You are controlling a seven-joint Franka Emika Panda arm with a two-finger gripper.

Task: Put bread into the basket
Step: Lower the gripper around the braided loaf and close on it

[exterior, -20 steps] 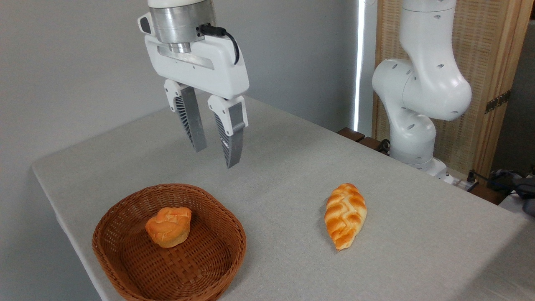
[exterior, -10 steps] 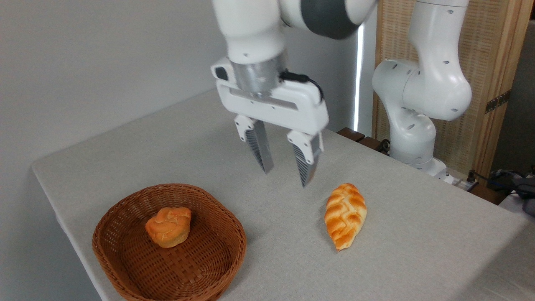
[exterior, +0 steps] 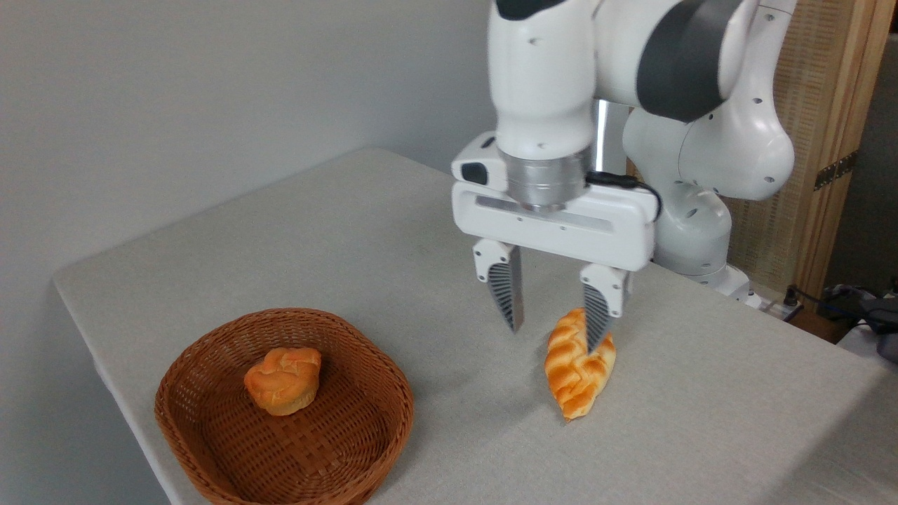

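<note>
The braided golden bread [exterior: 575,375] lies flat on the grey table [exterior: 701,393], right of centre. My gripper [exterior: 554,338] hangs open just above its far end, fingers pointing down. One finger [exterior: 596,319] stands in front of the loaf's upper part and hides some of it; the other finger [exterior: 506,294] is off to the loaf's left. Nothing is held between them. The round brown wicker basket [exterior: 210,449] sits at the front left, well apart from the loaf.
A small round orange bun [exterior: 283,379] rests inside the basket. The arm's white base [exterior: 694,231] stands at the table's far right edge, with a wooden screen [exterior: 814,105] behind it. The table's left edge runs close past the basket.
My gripper has swung from above the basket rightward and down, now over the loaf's far end. It stays open. The loaf, basket and bun have not moved.
</note>
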